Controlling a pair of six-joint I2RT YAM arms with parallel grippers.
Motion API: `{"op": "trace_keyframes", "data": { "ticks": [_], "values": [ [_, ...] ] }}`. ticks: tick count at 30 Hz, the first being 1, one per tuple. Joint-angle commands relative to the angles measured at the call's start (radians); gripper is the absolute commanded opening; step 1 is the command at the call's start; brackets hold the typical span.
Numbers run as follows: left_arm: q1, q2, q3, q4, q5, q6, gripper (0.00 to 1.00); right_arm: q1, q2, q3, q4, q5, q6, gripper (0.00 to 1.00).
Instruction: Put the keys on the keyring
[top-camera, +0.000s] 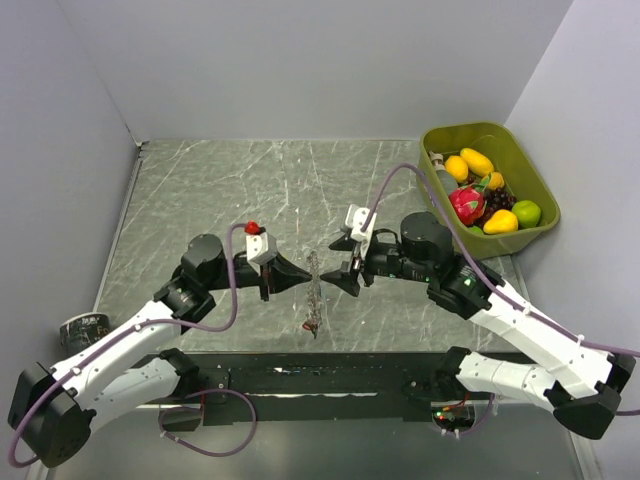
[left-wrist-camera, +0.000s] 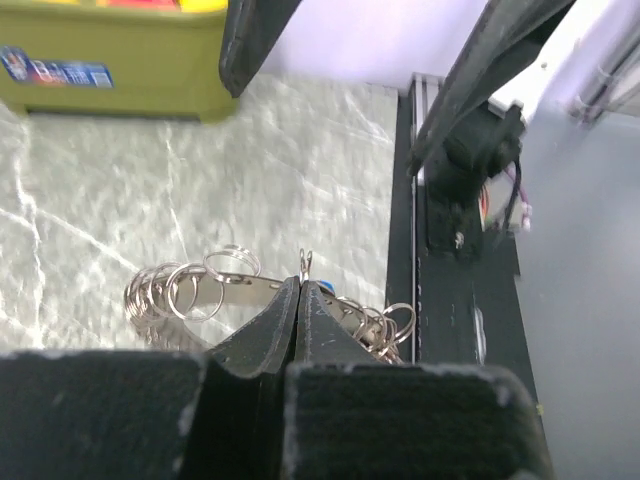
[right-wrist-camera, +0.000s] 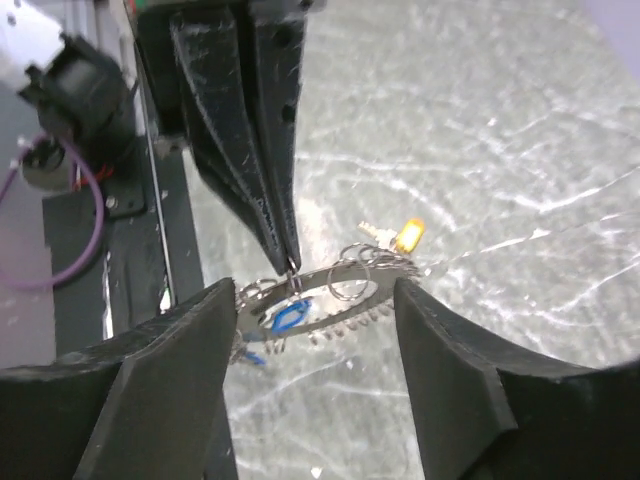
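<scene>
Left arm: extends from its base at the near edge toward the middle of the table (top-camera: 200, 190), wrist level, fingers aimed at the opposite arm.
Left gripper (left-wrist-camera: 300, 285): jaws pressed together, pinching the thin rim of the keyring (left-wrist-camera: 250, 284) at the very tips.
Right arm: mirrors the left, forearm angled inward, wrist level, fingers aimed at the left gripper.
Right gripper (right-wrist-camera: 312, 300): jaws apart, one finger on each side of the keyring, nothing clamped.
Keyring: held edge-on between the two tool tips, hanging below the left fingertips and reaching across the right gripper's gap; small loops are strung along it.
Keys: a blue-headed key (right-wrist-camera: 285, 318) hangs at the keyring just below the left tips; a yellow-headed key (right-wrist-camera: 408, 234) sits just beyond the right gripper's fingers, possibly lying on the table.
Fruit bin (top-camera: 545, 200): behind the right arm, well apart from both tools.
</scene>
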Motion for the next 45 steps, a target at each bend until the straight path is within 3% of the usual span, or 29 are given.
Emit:
{"op": "trace_keyframes", "data": {
  "ticks": [1, 6, 13, 24, 28, 31, 37, 41, 45],
  "values": [
    [-0.005, -0.052, -0.069, 0.395, -0.058, -0.175, 0.01, -0.027, -0.012, -0.018, 0.087, -0.051, 0.048, 0.73],
    [-0.005, -0.059, -0.146, 0.637, -0.023, -0.230, 0.01, -0.036, -0.025, -0.049, 0.116, -0.152, 0.043, 0.74],
    [-0.005, -0.017, -0.166, 0.810, 0.073, -0.308, 0.01, -0.081, -0.062, -0.092, 0.180, -0.281, 0.063, 0.73],
    [-0.016, 0.000, -0.133, 0.768, 0.086, -0.285, 0.01, -0.082, -0.058, -0.081, 0.245, -0.369, 0.109, 0.67],
    [-0.017, 0.010, -0.129, 0.776, 0.086, -0.292, 0.01, -0.082, -0.035, -0.075, 0.243, -0.386, 0.111, 0.44],
    [-0.017, 0.013, -0.126, 0.778, 0.086, -0.293, 0.01, -0.082, -0.015, -0.069, 0.231, -0.389, 0.106, 0.33],
    [-0.022, 0.012, -0.118, 0.762, 0.086, -0.284, 0.01, -0.082, 0.001, -0.077, 0.222, -0.381, 0.104, 0.22],
    [-0.023, 0.013, -0.112, 0.753, 0.088, -0.284, 0.01, -0.082, 0.007, -0.075, 0.220, -0.372, 0.101, 0.01],
    [-0.025, 0.010, -0.095, 0.689, 0.099, -0.261, 0.01, -0.082, 0.019, -0.052, 0.183, -0.360, 0.095, 0.00]
  ]
}}
